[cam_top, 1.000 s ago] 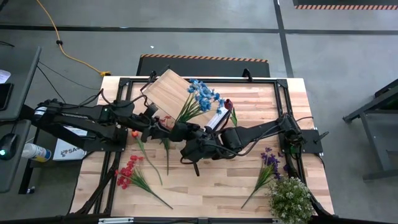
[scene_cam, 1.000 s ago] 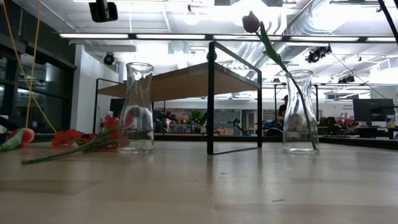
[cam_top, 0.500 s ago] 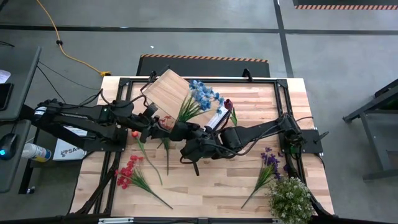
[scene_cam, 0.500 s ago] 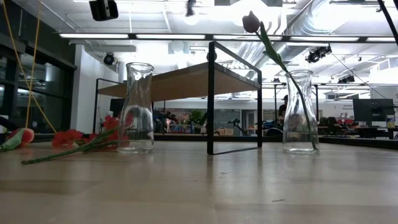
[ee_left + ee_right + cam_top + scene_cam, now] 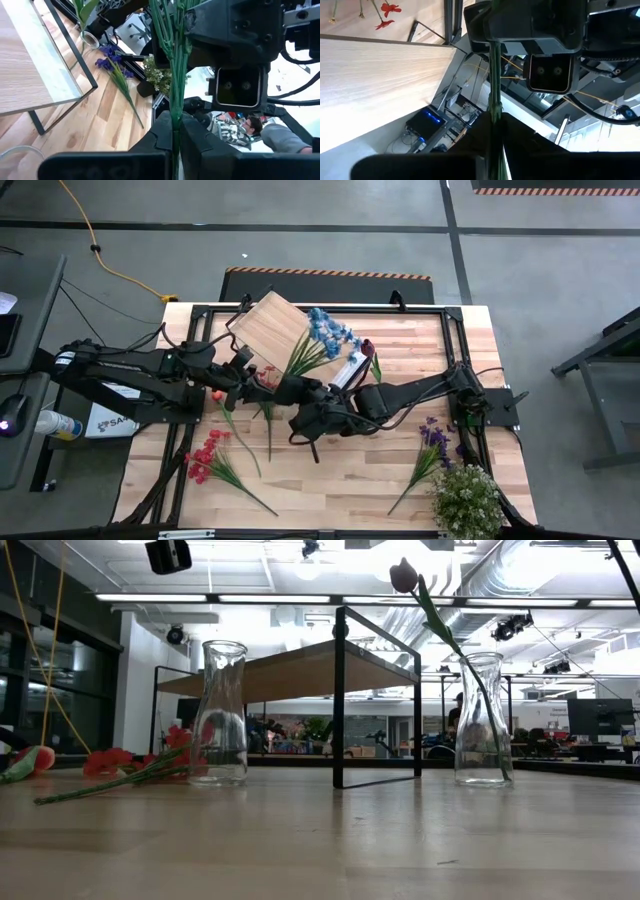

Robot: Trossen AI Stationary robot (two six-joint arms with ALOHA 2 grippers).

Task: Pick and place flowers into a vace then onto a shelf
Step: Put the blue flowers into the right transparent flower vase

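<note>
My left gripper point(image 5: 176, 131) is clamped on the green stem of the blue spray point(image 5: 328, 330); my right gripper point(image 5: 495, 125) is pinched on the same stem, facing the left one. A handover, I judge: the left has just closed on the stem and the right is starting to let go. Blooms overhang the shelf point(image 5: 272, 330) edge. Beyond: the rose point(image 5: 404, 575) already stands in the far glass vase point(image 5: 484, 720); the near vase point(image 5: 221, 712) is empty. Red spray point(image 5: 207, 457) and purple spray point(image 5: 432, 436) lie on the table, waiting.
</note>
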